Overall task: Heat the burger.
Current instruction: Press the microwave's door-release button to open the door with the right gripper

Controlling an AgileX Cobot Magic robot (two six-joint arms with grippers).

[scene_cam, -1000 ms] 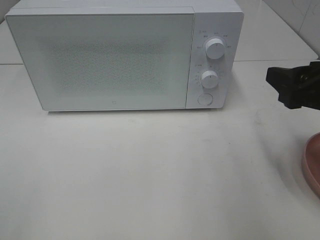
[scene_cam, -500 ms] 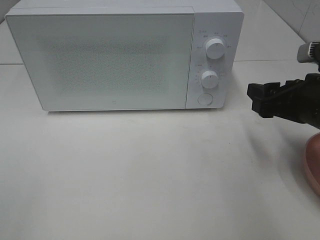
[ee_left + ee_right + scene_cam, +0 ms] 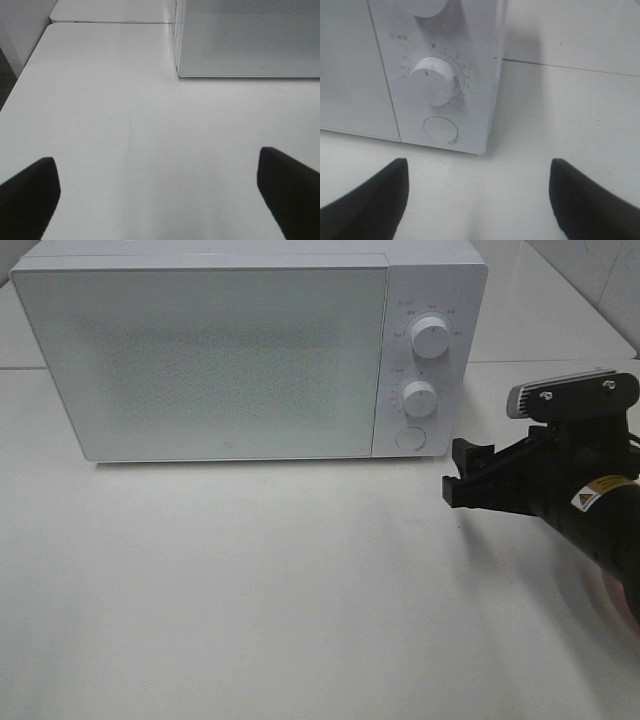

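The burger is out of view in every frame. The white microwave [image 3: 240,350] stands at the back of the table with its door shut; its door corner [image 3: 250,40] also shows in the left wrist view. My right gripper [image 3: 462,476] is open and empty, hovering just right of the microwave's lower front corner. Its wrist view [image 3: 480,200] looks at the lower knob [image 3: 432,80] and the round button [image 3: 440,129]. My left gripper [image 3: 160,195] is open over bare table, left of the microwave.
The control panel carries an upper knob [image 3: 430,337], a lower knob [image 3: 420,398] and a round button [image 3: 409,438]. A pinkish edge of the plate [image 3: 612,602] peeks from behind the right arm. The white table [image 3: 250,580] spreads in front.
My right arm has come in from the right edge toward the microwave's control panel and now covers most of the pink plate. Its jaws stay equally wide.
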